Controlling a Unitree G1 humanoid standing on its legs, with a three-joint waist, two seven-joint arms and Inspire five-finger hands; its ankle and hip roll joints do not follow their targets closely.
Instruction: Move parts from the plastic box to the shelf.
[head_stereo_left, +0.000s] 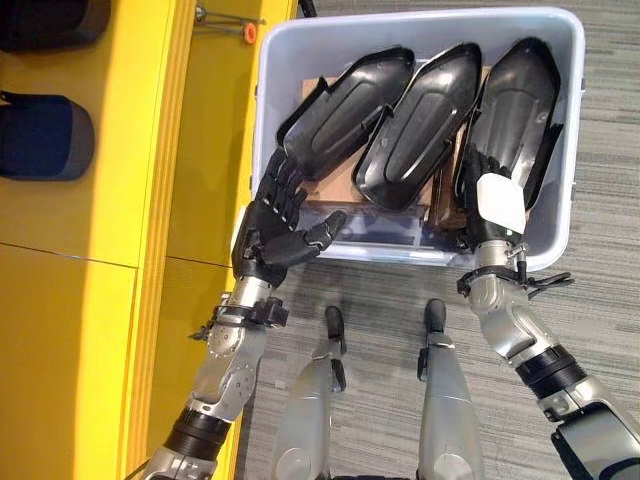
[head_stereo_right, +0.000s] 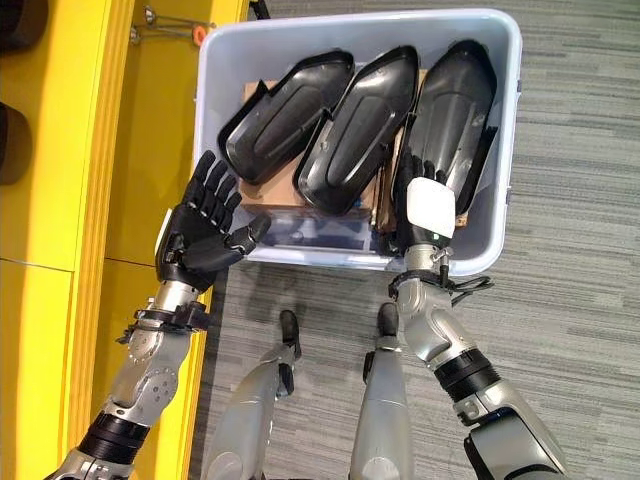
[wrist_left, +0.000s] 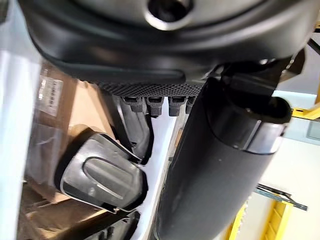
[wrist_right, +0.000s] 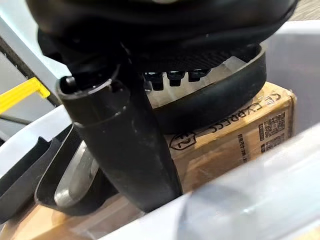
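Three black moulded shell parts lie side by side in the pale plastic box (head_stereo_left: 568, 150): a left part (head_stereo_left: 345, 110), a middle part (head_stereo_left: 420, 125) and a right part (head_stereo_left: 520, 105). They rest on brown cardboard (head_stereo_left: 340, 185). My left hand (head_stereo_left: 270, 235) is open at the box's near left corner, fingers straight and close to the left part's near end, thumb (wrist_left: 215, 165) out along the box wall. My right hand (head_stereo_left: 498, 205), its back under a white cover, reaches over the near wall. Its straight fingers lie along the right part's near edge, whose rim (wrist_right: 225, 95) sits between fingers and thumb (wrist_right: 125, 145).
The yellow shelf (head_stereo_left: 100, 200) runs along the left of the box. Two dark parts (head_stereo_left: 45, 135) (head_stereo_left: 50, 20) sit on it. A metal rod with an orange tip (head_stereo_left: 225, 22) sticks out near the box's far left corner. Grey carpet (head_stereo_left: 605, 250) lies to the right.
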